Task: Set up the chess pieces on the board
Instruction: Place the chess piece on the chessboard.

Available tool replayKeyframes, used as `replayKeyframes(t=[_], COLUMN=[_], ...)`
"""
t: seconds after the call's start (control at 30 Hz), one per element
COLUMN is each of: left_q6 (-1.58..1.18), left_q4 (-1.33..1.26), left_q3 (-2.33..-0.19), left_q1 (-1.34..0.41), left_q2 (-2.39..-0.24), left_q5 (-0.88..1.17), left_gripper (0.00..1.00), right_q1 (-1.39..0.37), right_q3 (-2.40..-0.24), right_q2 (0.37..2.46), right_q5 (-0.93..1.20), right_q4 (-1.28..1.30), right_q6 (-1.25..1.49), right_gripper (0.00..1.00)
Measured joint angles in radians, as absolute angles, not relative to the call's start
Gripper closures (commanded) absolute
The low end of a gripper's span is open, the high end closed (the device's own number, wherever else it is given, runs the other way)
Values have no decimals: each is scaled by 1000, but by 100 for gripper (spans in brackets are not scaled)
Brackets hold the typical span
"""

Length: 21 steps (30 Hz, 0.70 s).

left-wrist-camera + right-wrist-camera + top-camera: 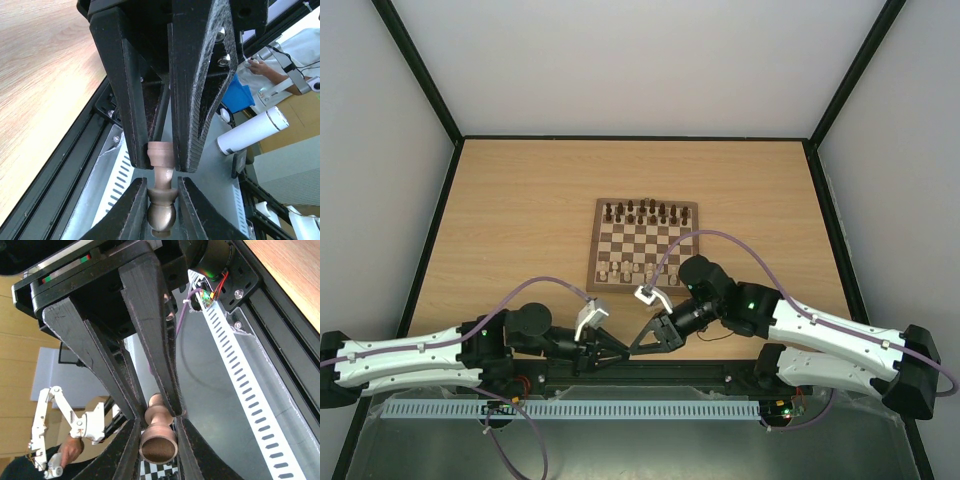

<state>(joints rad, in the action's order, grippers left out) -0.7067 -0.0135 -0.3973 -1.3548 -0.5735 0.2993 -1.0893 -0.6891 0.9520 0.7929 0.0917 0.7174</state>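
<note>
A pale chess piece (161, 152) hangs in the air between both grippers, which meet tip to tip over the table's near edge. My left gripper (161, 162) is shut on its collar and rounded head. My right gripper (152, 412) is shut on the piece's wide base. From above, the left gripper (618, 352) and right gripper (640, 345) hide the piece. The board (645, 245) lies at mid-table, with pale pieces (630, 270) along its near rows and dark pieces (645, 212) along its far rows.
A white slotted cable rail (570, 410) and a black frame bar run along the near edge below the grippers. Purple cables (720, 238) loop over the board's near right corner. Bare wooden table surrounds the board.
</note>
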Motion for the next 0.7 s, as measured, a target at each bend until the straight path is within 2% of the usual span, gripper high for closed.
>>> replayKeyframes(t=[0.1, 0.3, 0.37, 0.53, 0.7], left_q6=[-712, -716, -720, -736, -780], left_q4=[-14, -7, -1, 64, 97], left_q3=[-397, -392, -392, -395, -412], left_q1=[-1354, -1355, -1354, -1351, -1324], left_q2=[-566, -556, -544, -449, -303], left_q5=[297, 282, 267, 162, 36], left_gripper=[66, 31, 24, 15, 13], right_q1=[-1092, -1093, -1093, -1093, -1093], right_q3=[-689, -689, -689, -690, -691], right_q2=[952, 952, 951, 936, 879], right_q5=[789, 773, 759, 683, 565], right_q4=[89, 84, 84, 85, 77], right_q6=[720, 722, 722, 722, 722], right_gripper=[87, 89, 90, 93, 92])
